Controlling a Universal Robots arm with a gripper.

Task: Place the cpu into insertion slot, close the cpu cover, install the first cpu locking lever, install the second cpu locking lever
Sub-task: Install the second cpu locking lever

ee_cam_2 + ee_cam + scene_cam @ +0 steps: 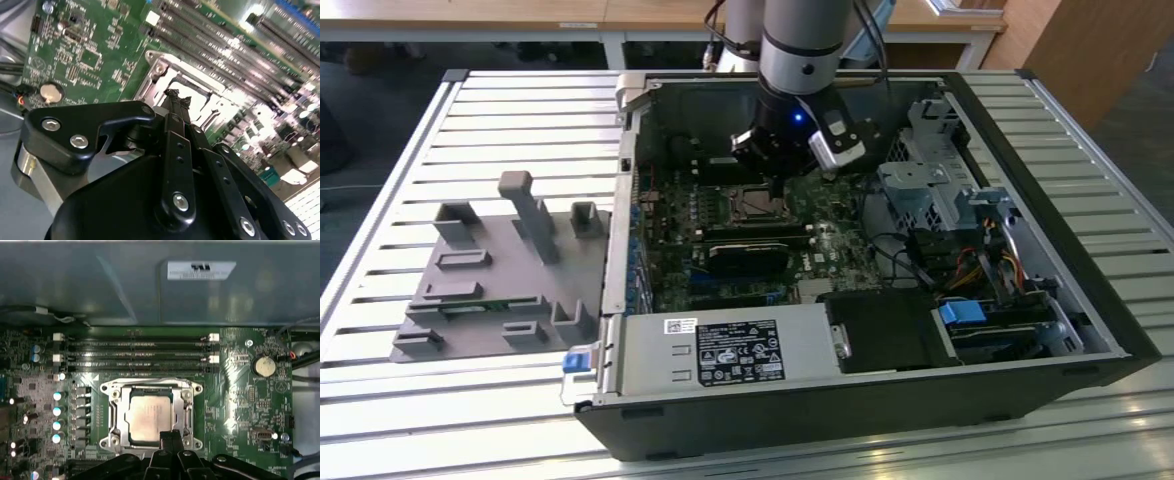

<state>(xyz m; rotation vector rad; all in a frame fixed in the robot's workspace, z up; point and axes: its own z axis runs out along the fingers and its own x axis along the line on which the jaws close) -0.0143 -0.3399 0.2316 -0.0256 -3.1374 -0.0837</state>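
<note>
The cpu (151, 420) sits in the slot (186, 401) mid-board, cover (114, 412) closed over it. The gripper (170, 436), fingers pinched narrow and empty, hovers at the socket's edge; lever work wants steady, low, sideways pressure.

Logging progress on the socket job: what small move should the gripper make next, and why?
Probably press the nearest locking lever down. The cpu sits in the insertion slot with the cpu cover closed around it, and the gripper hovers at the socket's edge.
</note>
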